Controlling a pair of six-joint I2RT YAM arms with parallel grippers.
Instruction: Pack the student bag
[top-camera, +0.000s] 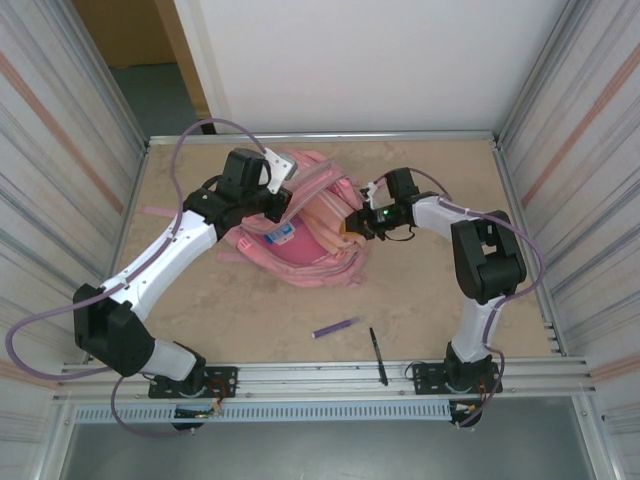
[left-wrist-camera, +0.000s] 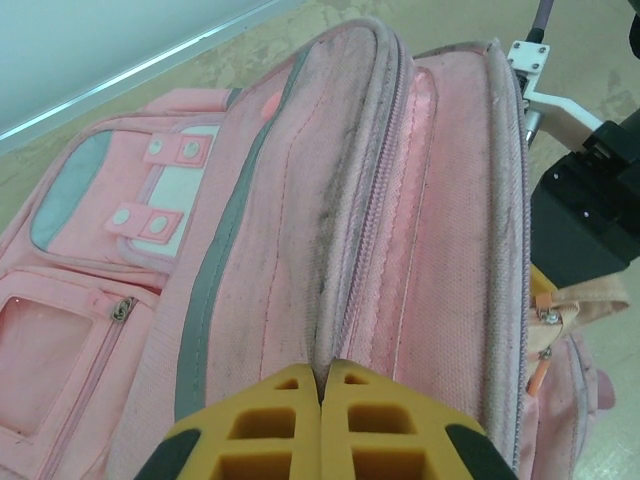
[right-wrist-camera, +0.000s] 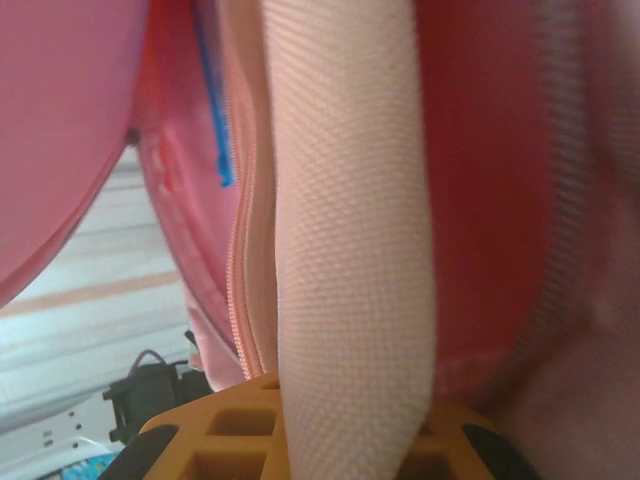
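Closest to the arm bases, a slim black pen (top-camera: 378, 355) lies on the pale stone-patterned table (top-camera: 250, 310) with its near end over the front rail, pointing roughly away from it. A short purple marker (top-camera: 335, 327) rests near it, a little farther in and apart from it. Beyond these, about mid-table and between the two arms, sits the large pink fabric student bag (top-camera: 310, 240), slumped with its zip pockets facing up. In the left wrist view its white patch with round snaps (left-wrist-camera: 185, 195) and a clear window pocket (left-wrist-camera: 40, 350) lie to the left of a grey-trimmed zip ridge. The left gripper (left-wrist-camera: 321, 385) has its yellow fingertips pressed together, pinching the bag fabric where that ridge runs down between them; from above, this part of the bag stands raised. On the bag's right side, the right gripper (right-wrist-camera: 350, 430) is closed narrowly around a pale pink woven strap (right-wrist-camera: 350, 200) that passes between its fingers.
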